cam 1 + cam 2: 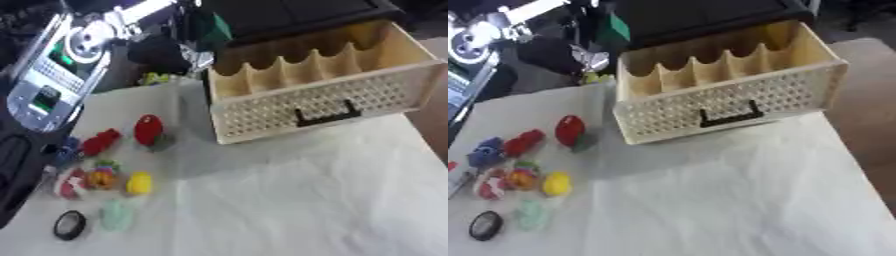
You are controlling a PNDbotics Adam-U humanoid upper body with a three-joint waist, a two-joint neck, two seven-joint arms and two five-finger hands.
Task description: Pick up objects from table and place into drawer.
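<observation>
Nothing is lifted yet, so you're at the picking stage. The small objects sit clustered at lower left on the bench (pixel 737 200): a red egg-shaped piece (pixel 570 129), a yellow one (pixel 556 183), a pale green one (pixel 532 214), a dark disc (pixel 486 225). The drawer (pixel 728 107) stands open at upper centre, its compartments showing nothing inside. A gripper is in view at upper left, but I cannot tell its state. Your next move looks like a reach to lower left.
</observation>
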